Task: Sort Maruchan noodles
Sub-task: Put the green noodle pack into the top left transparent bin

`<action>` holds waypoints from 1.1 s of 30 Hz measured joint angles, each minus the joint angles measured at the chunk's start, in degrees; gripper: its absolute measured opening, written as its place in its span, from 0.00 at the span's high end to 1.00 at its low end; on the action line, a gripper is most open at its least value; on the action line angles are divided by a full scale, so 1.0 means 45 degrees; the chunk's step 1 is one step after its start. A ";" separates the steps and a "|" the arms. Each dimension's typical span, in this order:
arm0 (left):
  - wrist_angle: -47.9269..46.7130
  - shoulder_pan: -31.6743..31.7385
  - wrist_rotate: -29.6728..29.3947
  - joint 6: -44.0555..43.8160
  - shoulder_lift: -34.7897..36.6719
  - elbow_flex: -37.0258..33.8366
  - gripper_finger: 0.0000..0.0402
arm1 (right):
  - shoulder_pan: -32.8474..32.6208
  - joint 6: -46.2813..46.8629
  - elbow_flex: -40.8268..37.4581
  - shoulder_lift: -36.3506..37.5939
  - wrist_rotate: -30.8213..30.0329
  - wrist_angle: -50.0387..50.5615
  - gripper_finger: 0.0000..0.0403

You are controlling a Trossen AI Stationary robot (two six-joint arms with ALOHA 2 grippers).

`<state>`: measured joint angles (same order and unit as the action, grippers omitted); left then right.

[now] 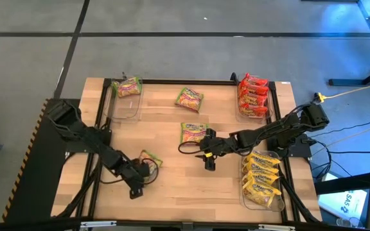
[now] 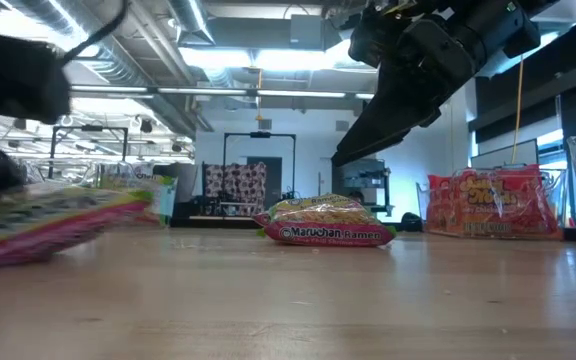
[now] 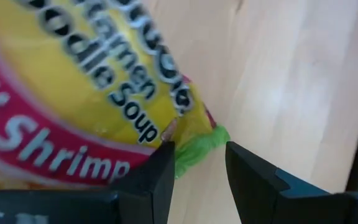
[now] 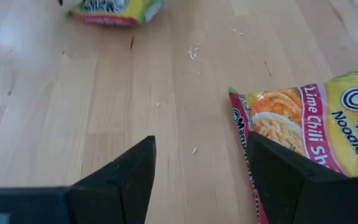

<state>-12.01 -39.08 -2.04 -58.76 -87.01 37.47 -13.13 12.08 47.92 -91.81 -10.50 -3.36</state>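
Note:
Green-pink Maruchan packets: one lies in the far-left clear bin [image 1: 128, 86], two lie flat on the table [image 1: 189, 98] [image 1: 193, 132], and one [image 1: 151, 158] is at my left gripper [image 1: 140, 174]. In the left wrist view that packet [image 3: 73, 93] fills the left part of the picture, and its green crimped corner [image 3: 199, 148] lies between my left gripper's [image 3: 201, 168] slightly parted fingers. My right gripper [image 1: 208, 157] hovers open above the table, beside the middle packet [image 4: 316, 124] and apart from it. Red-orange packets [image 1: 252, 96] and yellow packets [image 1: 262, 181] fill the two right bins. My left gripper's fingers come from above and stand on either side of the packet's green crimped corner [image 3: 194, 152]. One finger [image 3: 157, 177] overlaps the packet's edge, but I cannot tell whether it touches. In the low view this packet [image 2: 48, 222] sits tilted, one end higher.
Clear bins stand at the table's far-left [image 1: 124, 106], far-right [image 1: 267, 106] and near-right [image 1: 272, 199] edges. Bare wood lies along the near edge between the arms [image 1: 185, 192]. In the low view my right arm [image 2: 418, 70] hangs above the middle packet [image 2: 328, 228].

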 joint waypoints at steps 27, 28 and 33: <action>-0.6003 0.0825 -0.2700 0.0903 0.1960 0.3048 0.66 | 0.0000 0.0259 0.0000 -0.0179 0.0236 -0.0221 0.45; -0.6500 0.0708 -0.2806 0.0653 0.2024 0.2942 0.66 | 0.0000 0.0257 -0.0010 -0.0290 0.0289 -0.0267 0.45; -0.7380 0.0474 -0.2845 -0.0231 0.2042 0.1965 0.66 | 0.0000 0.0054 -0.0010 -0.1172 0.1120 -0.2184 0.43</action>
<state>-45.23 -36.95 -14.85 -59.80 -77.82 46.32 -13.13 12.32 47.88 -97.08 -5.46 -13.18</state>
